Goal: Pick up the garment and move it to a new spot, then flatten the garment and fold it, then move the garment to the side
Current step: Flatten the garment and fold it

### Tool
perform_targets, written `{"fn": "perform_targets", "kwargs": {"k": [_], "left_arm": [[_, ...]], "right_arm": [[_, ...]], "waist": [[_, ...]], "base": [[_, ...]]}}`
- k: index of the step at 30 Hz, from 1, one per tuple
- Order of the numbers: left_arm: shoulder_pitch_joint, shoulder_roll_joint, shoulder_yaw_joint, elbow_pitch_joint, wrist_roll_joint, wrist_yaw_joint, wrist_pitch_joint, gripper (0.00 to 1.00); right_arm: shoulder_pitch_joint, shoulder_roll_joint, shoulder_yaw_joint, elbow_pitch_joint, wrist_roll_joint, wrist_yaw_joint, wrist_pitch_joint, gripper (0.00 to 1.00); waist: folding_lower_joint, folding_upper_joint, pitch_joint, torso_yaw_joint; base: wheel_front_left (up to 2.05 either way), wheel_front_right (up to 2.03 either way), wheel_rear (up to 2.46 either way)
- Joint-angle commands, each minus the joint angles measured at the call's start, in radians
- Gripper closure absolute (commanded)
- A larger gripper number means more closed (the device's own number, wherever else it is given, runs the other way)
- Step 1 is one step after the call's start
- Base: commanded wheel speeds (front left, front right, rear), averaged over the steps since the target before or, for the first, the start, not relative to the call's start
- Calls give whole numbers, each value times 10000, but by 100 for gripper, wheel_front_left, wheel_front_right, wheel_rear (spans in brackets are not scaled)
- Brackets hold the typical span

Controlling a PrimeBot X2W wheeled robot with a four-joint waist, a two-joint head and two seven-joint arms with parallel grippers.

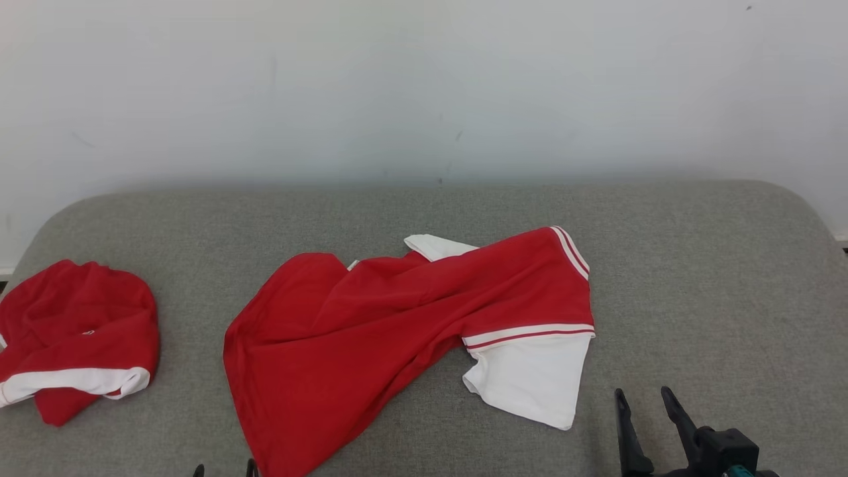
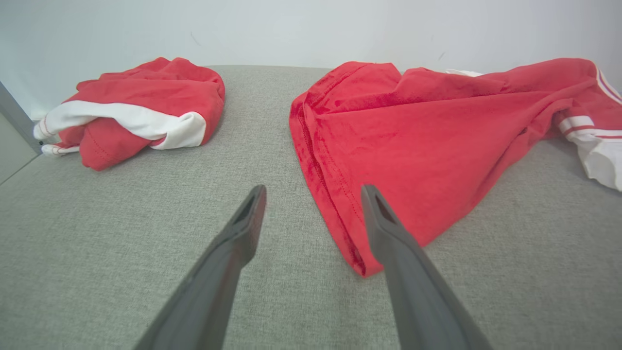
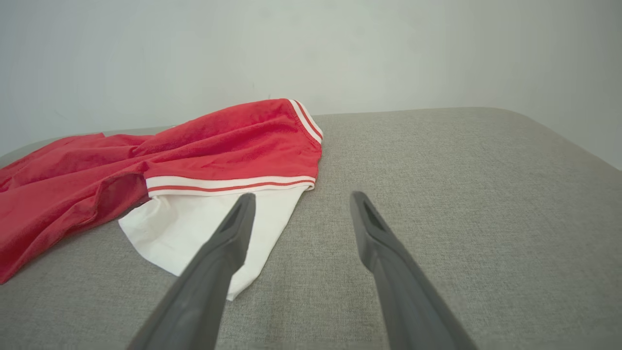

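Hovering low at the near edge, the left gripper [image 2: 315,190] sits at about 7 o'clock in the head view with its jaws spread wide and holding nothing. The red hem corner [image 2: 362,265] lies just beside its right-hand finger. At 5 o'clock the right gripper [image 1: 642,394] is spread just as wide and also empty, with the white sleeve [image 1: 530,377] just ahead of it toward 11 o'clock.

The garment [image 1: 371,324], a red shirt with white striped trim, lies rumpled and half doubled over at the centre of the grey fabric-covered tabletop [image 1: 695,265], running from 7 o'clock up toward 1 o'clock. By my reading it is waiting to be lifted and spread.

To do that well, each side should probably come down on an outer edge, the left on the hem corner and the right on the sleeve or shoulder seam. Each should pinch every layer there without digging into the tabletop cloth, and both should rise together so the shirt hangs taut instead of bunching.

A second red garment [image 1: 73,324] lies crumpled at 9 o'clock, well apart, and is best left alone. Neither garment sits in a bin or basket; each lies loose on the tabletop. Farthest off is the pale wall [image 1: 424,86].
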Motion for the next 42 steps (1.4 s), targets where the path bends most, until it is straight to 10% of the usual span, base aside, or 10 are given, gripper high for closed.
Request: {"fn": "perform_targets", "kwargs": {"k": [1, 19, 42], "left_arm": [[116, -2, 28, -41, 59, -40, -34, 0], [-69, 1, -953, 726, -723, -855, -34, 0], [-1049, 0, -1222, 1460, -625, -690, -34, 0]], "right_arm": [[93, 21, 54, 28, 140, -23, -1, 0], [-204, 23, 225, 168, -39, -23, -2, 0], [-717, -136, 404, 108, 17, -23, -2, 0]], "waist": [[2, 1, -70, -66], [2, 1, 681, 76], [2, 1, 1578, -8]], "base": [[0, 0, 0], [0, 0, 0], [0, 0, 0]]}}
